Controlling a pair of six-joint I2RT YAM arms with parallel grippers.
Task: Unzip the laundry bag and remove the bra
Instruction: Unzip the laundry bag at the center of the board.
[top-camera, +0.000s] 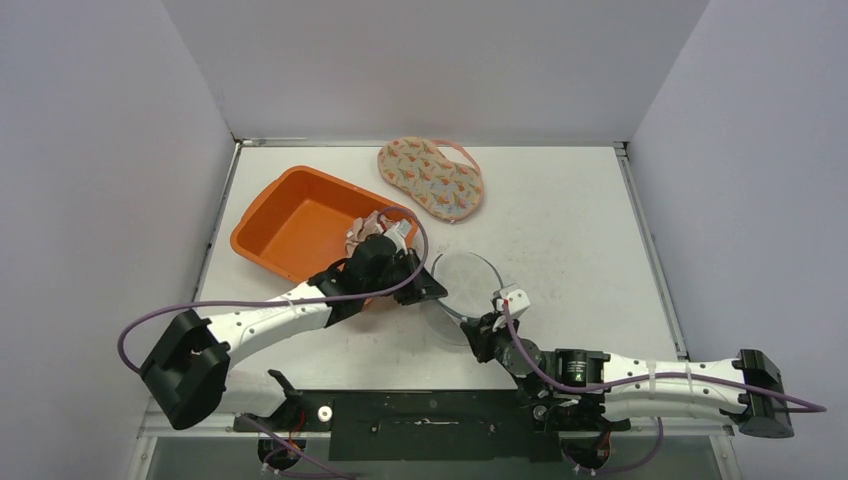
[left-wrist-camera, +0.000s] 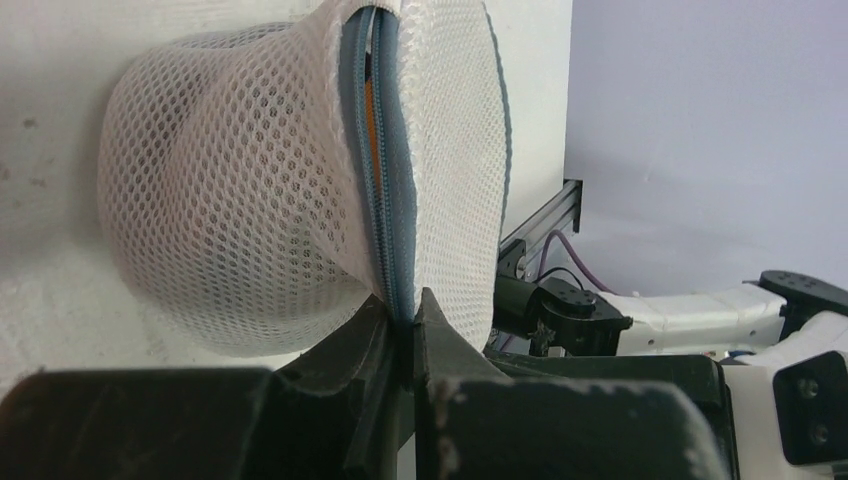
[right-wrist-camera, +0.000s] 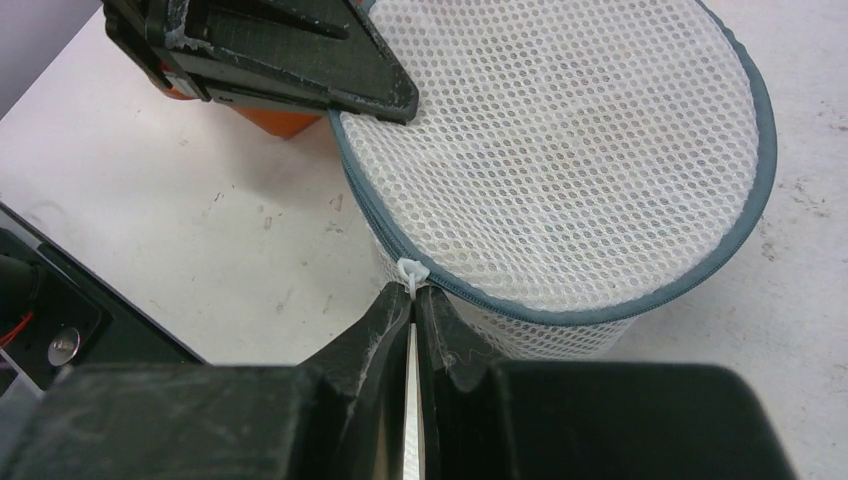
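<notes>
Arms stretched low to the laundry bag (top-camera: 468, 278); left jaws pinched its zipper seam (left-wrist-camera: 385, 200), right jaws clamped the zipper pull (right-wrist-camera: 411, 272).

**Laundry bag** (right-wrist-camera: 560, 150): white mesh in a fine honeycomb pattern, edged by a grey-blue zipper band (left-wrist-camera: 385, 200); zip pull (right-wrist-camera: 411, 272) white.

**Tray** (top-camera: 300, 225), beyond the laundry bag: plain orange.

**Padded cloth piece** (top-camera: 430, 178), farther beyond the bag: pale tan ground scattered with small orange and green motifs, pink border.

**Bench** (top-camera: 570, 210): matt white with faint grey scuffs.

**Left pincer** (left-wrist-camera: 403, 310) and **right pincer** (right-wrist-camera: 412, 300): black.

**Arms** (top-camera: 270, 320): white shells, black joints; cables (top-camera: 200, 303) purple.
</notes>
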